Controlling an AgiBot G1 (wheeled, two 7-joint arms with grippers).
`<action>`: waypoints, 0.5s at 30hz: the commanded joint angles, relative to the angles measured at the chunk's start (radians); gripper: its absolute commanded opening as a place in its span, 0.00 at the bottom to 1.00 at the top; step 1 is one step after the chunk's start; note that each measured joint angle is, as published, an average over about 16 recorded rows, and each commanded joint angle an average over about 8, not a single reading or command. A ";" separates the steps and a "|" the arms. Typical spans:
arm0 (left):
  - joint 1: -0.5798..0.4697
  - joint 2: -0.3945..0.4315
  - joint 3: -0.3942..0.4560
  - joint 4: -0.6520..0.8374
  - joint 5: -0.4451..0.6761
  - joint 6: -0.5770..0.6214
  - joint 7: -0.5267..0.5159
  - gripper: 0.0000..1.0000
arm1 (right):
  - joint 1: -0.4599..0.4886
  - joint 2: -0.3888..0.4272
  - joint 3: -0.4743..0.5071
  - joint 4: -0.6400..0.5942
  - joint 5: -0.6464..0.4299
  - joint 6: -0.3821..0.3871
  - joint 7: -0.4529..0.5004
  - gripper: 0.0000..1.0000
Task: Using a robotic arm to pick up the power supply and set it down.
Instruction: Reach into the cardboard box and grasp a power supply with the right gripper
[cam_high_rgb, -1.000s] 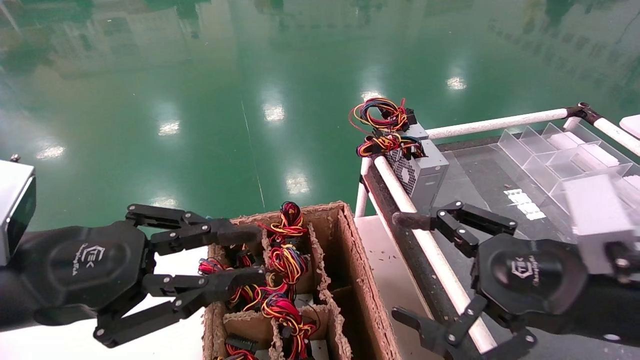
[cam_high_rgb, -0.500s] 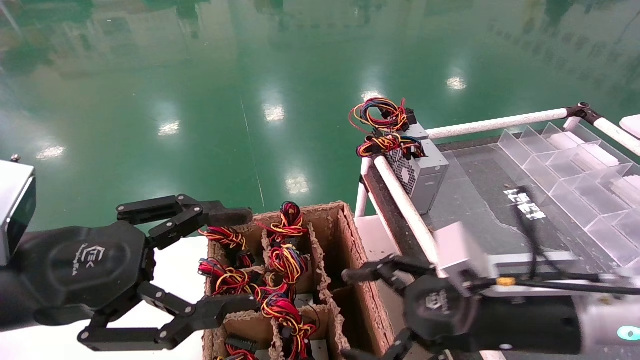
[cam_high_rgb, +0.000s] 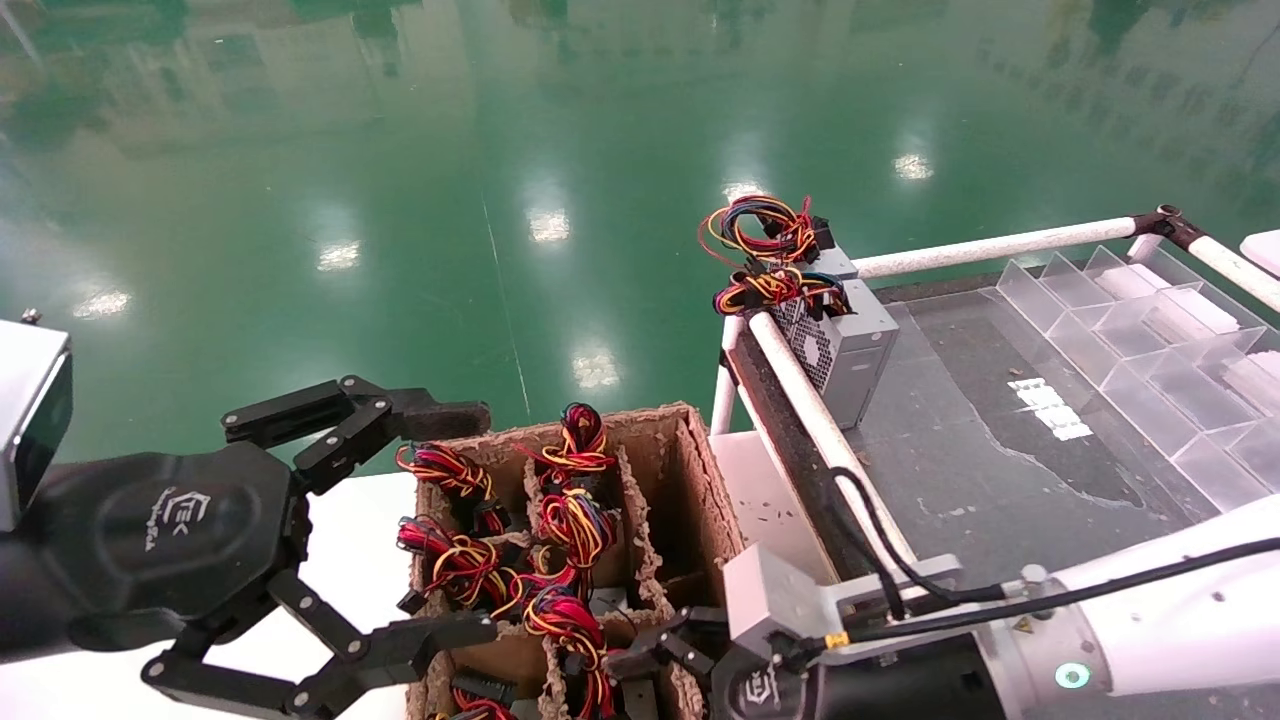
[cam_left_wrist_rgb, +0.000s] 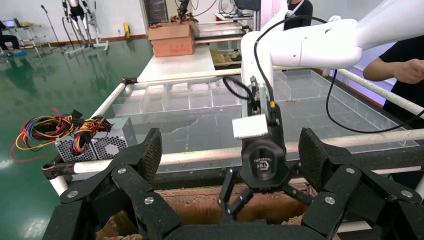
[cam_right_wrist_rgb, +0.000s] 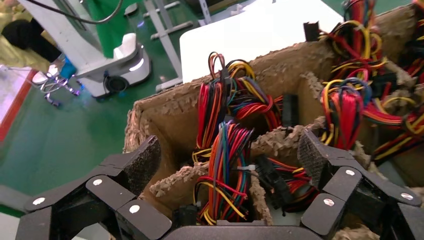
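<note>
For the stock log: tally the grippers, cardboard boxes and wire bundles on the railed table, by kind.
Grippers: 2 (left gripper, right gripper)
Cardboard boxes: 2
Wire bundles on the railed table: 2 (far bundle, near bundle)
Total: 6

Clear divider trays (cam_high_rgb: 1150, 330) (several compartments) beside green floor (cam_high_rgb: 400, 200).

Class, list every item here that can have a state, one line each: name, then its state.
Left black claw hand: open, empty, beside the box.
Right black claw hand: open, empty, over a wire bundle.
Brown cardboard divider box: open-topped, compartments holding wired units.
Grey metal power supply with perforated grille: standing on the railed table, wires looped on top.
</note>
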 joint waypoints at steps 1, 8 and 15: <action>0.000 0.000 0.000 0.000 0.000 0.000 0.000 1.00 | 0.007 -0.012 -0.024 -0.017 -0.005 0.000 -0.011 0.00; 0.000 0.000 0.000 0.000 0.000 0.000 0.000 1.00 | 0.025 -0.032 -0.061 -0.066 -0.001 0.006 -0.043 0.00; 0.000 0.000 0.000 0.000 0.000 0.000 0.000 1.00 | 0.042 -0.057 -0.090 -0.109 0.001 0.010 -0.068 0.00</action>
